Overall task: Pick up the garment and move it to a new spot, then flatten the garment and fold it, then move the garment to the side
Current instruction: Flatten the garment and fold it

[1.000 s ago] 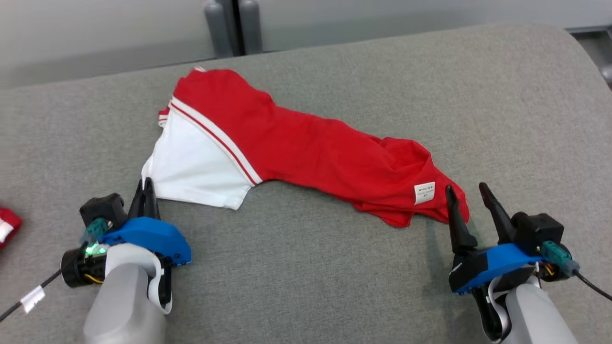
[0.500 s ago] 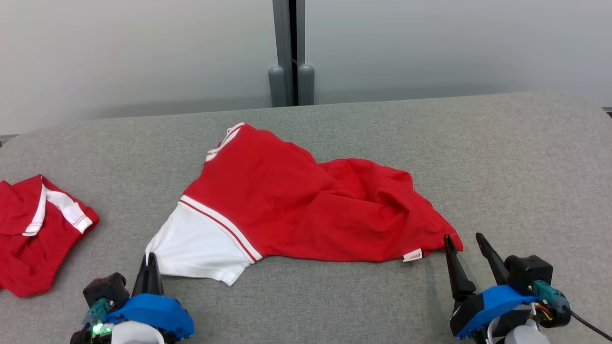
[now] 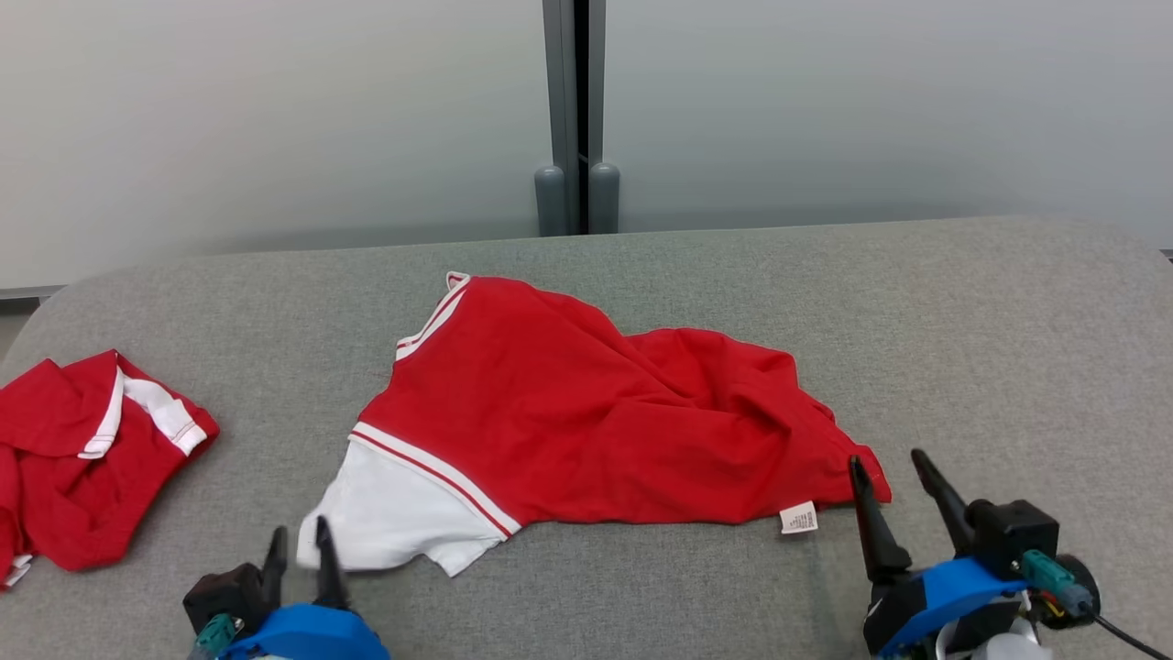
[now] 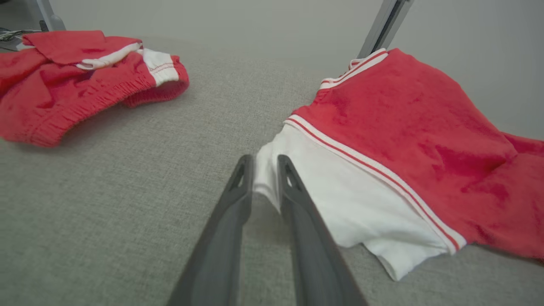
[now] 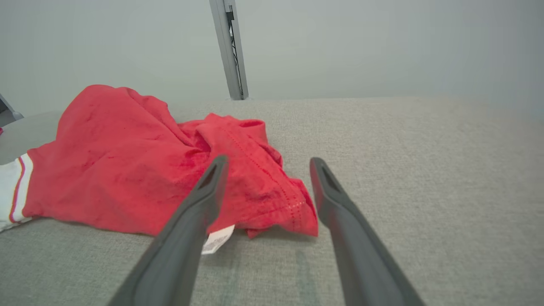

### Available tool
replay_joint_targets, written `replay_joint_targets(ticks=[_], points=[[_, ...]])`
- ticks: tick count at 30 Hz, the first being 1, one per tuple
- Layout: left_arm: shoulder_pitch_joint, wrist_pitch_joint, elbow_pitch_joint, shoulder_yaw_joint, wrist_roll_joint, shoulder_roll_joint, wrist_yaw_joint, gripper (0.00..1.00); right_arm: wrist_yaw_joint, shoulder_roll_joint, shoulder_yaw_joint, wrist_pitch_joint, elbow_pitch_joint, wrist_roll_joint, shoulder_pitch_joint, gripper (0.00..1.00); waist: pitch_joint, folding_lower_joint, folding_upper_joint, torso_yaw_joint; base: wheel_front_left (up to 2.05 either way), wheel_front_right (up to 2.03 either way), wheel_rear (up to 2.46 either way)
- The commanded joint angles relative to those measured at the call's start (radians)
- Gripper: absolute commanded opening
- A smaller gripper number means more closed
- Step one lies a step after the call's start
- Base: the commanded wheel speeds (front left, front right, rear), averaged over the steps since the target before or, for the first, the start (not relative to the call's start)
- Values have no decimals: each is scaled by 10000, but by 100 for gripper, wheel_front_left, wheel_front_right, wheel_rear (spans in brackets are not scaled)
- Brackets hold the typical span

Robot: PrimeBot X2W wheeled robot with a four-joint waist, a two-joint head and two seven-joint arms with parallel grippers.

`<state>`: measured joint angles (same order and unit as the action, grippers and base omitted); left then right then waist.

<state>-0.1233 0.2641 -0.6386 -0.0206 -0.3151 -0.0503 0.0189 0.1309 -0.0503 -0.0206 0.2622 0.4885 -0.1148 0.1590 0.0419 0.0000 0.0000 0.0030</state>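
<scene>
The garment [image 3: 586, 412], red with a white striped end, lies rumpled across the middle of the grey padded surface [image 3: 962, 321]. My left gripper [image 3: 298, 541] sits at its white corner, jaws slightly parted. In the left wrist view that white corner of the garment [image 4: 382, 140] shows in the narrow gap of the left gripper [image 4: 263, 160], loose. My right gripper [image 3: 885, 461] stands open at the red end near the white label [image 3: 799, 518]. In the right wrist view the hem of the garment [image 5: 127, 170] lies between and beyond the fingertips of the right gripper [image 5: 267, 163], untouched.
A second red and white garment [image 3: 82, 458] lies bunched at the left edge of the surface and appears as a bunched garment [image 4: 76, 72] in the left wrist view. A grey post [image 3: 577, 110] and a pale wall stand behind. Bare surface stretches to the right.
The left gripper's jaws have parted and released the white corner. The garment is still slack and bunched. The head camera has tilted up, shifting the whole picture.
</scene>
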Motion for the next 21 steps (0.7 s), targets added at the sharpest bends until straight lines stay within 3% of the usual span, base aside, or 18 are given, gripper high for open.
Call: replay_joint_targets(ticks=[1, 7, 21], points=[[47, 6, 240, -47, 166, -8, 90, 100, -3, -7, 53, 39, -255, 82, -130, 100, -7, 0, 0, 6, 0, 0, 0], [93, 6, 440, -314, 644, -6, 5, 100, -3, -8, -38, 37, -863, 396, -234, 100, -23, 0, 0, 25, 0, 0, 0], [-110, 6, -383, -307, 500, -4, -311, 100, -3, -8, -24, 37, -47, 722, -107, 100, 62, 0, 0, -30, 0, 0, 0]])
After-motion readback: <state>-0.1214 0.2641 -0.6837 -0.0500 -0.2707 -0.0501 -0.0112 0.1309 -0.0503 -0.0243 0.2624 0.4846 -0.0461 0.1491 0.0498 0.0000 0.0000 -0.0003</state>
